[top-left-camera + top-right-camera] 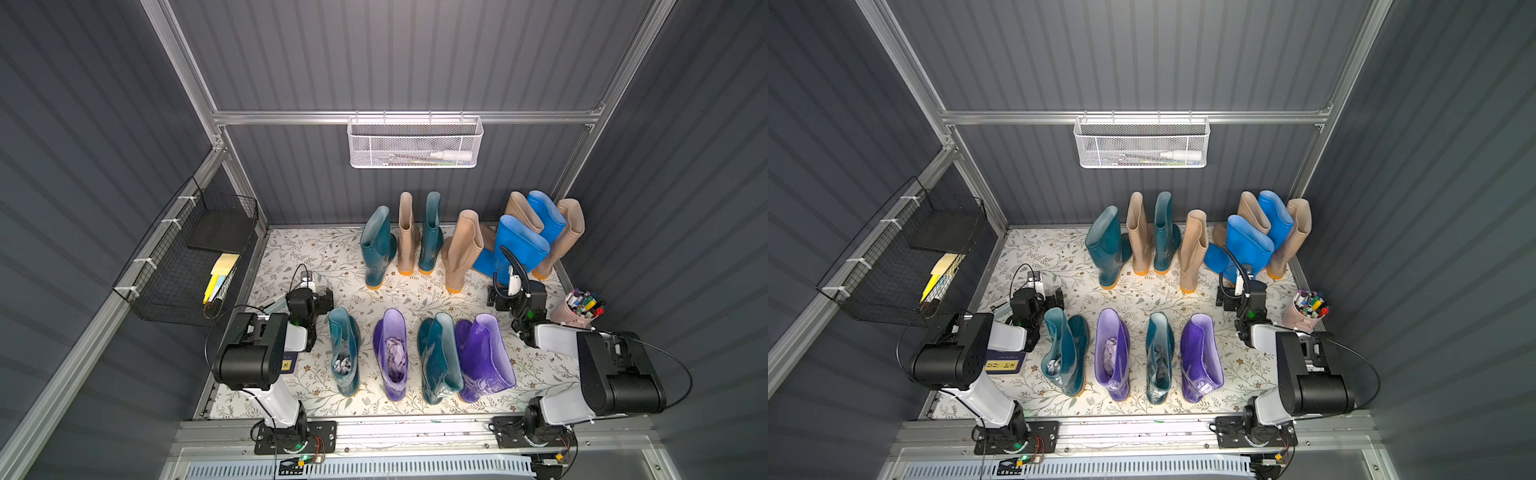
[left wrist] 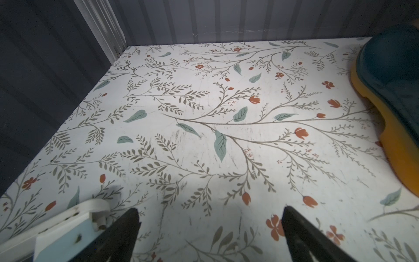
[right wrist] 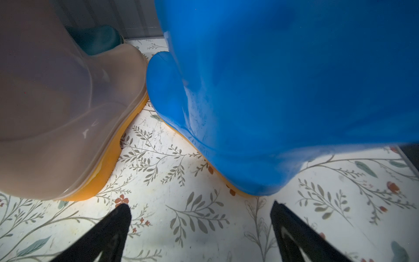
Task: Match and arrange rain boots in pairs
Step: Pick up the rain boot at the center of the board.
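Both gape wide, empty: left gripper above floral-print mat, right gripper just in front of glossy bright blue rubber boot.

Both top views look steeply down from high in front, sharing the whole desk; left wrist view skims bare desk, low; right wrist view faces blue boot and beige boot, very near.

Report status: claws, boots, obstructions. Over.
Left claw open, empty, over bare mat. Right claw open, empty, facing blue boot. Front-row boots unpaired, teal and purple alternating. Marker cup beside right arm.
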Controlling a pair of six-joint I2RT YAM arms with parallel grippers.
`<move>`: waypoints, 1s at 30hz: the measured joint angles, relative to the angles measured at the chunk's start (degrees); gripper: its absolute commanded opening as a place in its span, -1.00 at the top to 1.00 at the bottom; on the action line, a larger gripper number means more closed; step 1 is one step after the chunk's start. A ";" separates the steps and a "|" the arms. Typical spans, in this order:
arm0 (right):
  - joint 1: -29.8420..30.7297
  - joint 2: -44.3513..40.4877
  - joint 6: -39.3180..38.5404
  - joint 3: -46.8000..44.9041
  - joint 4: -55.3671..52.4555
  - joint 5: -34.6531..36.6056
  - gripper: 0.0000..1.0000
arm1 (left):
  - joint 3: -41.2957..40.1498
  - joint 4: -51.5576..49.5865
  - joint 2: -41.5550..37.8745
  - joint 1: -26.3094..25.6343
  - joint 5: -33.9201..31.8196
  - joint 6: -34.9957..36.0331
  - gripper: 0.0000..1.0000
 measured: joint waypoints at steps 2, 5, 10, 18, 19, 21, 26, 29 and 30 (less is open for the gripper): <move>0.00 0.00 0.00 0.00 0.00 0.00 -0.98 | 0.00 0.00 0.00 0.00 0.00 0.00 -1.00; 0.00 0.00 0.02 0.00 0.00 -0.02 -0.98 | 0.00 0.00 0.00 0.00 0.00 0.00 -1.00; 0.02 -0.90 -0.02 0.28 -1.05 -0.11 -0.98 | 0.46 -1.38 -0.15 0.00 -1.36 -0.26 -0.99; 0.07 -18.21 -0.20 4.74 -15.76 0.04 -0.98 | 14.32 -24.30 -9.75 -0.07 -5.44 -3.34 -0.99; 0.07 -20.90 -0.20 4.85 -17.25 0.07 -0.98 | 16.72 -27.47 -11.28 -0.07 -5.68 -4.00 -0.99; 0.09 -27.15 -0.20 4.96 -20.52 0.04 -0.98 | 23.78 -36.04 -13.38 -0.09 -6.27 -5.68 -0.99; 0.98 -39.17 -0.11 5.03 -25.64 0.02 -0.98 | 43.36 -56.89 -13.86 -1.46 -6.69 -9.14 -0.99; 1.44 -42.86 0.50 6.23 -27.26 -0.42 -0.98 | 50.80 -65.51 -14.97 -5.46 -7.56 -9.05 -0.99; 1.53 -42.97 1.09 8.11 -29.00 -0.92 -0.98 | 53.00 -68.32 -15.39 -7.32 -7.54 -8.85 -1.00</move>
